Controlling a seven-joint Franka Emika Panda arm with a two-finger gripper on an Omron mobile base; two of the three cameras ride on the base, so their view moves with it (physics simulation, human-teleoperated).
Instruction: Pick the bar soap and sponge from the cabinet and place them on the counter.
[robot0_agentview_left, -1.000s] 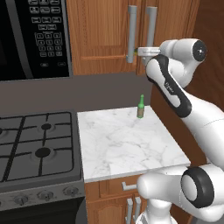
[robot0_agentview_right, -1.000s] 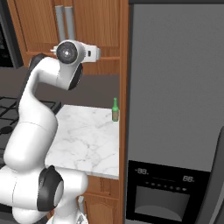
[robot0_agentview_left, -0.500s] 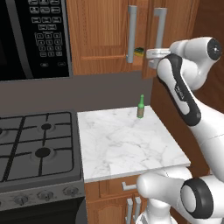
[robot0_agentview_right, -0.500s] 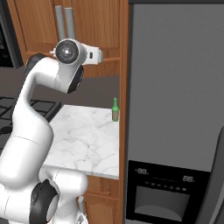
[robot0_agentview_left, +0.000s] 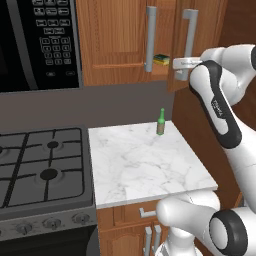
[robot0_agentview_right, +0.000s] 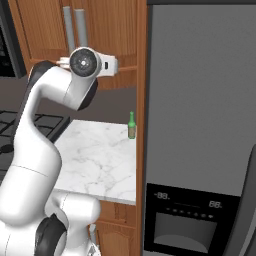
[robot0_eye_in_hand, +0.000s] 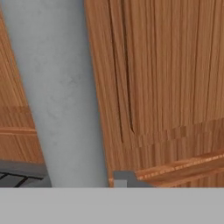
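Item 1. Fingers (robot0_agentview_left: 184, 70) of the white arm: pressed in on the long grey metal bar handle (robot0_agentview_left: 188, 35) of the right door of the brown wooden wall cabinet (robot0_agentview_left: 120, 40), pinching its lower part. In the hand view that bar (robot0_eye_in_hand: 61, 96) stands directly ahead of the fingers, very close, with the door's wood panel just beside it.

Item 2. Right door: ajar, swung a little out toward the fingers; left door closed, with its own grey bar handle (robot0_agentview_left: 150, 37).

Item 3. Small rectangular sponge, yellow with dark green top layer (robot0_agentview_left: 161, 59): lies on the wooden shelf in the gap between the doors, just beyond the fingers and to the side of the held handle. Judged light, soft and compressible; best taken across its short sides with a gentle squeeze.

Item 4. Salmon-pink bar soap: location cannot be told; presumably behind a door. Judged stiff, smooth and likely slippery; take flat across its narrow width.

Item 5. White grey-veined marble worktop (robot0_agentview_left: 145, 165): well below the fingers, carrying a small green bottle (robot0_agentview_left: 161, 122).

Item 6. Black gas stove (robot0_agentview_left: 40, 165): beside the worktop, farthest from the fingers.
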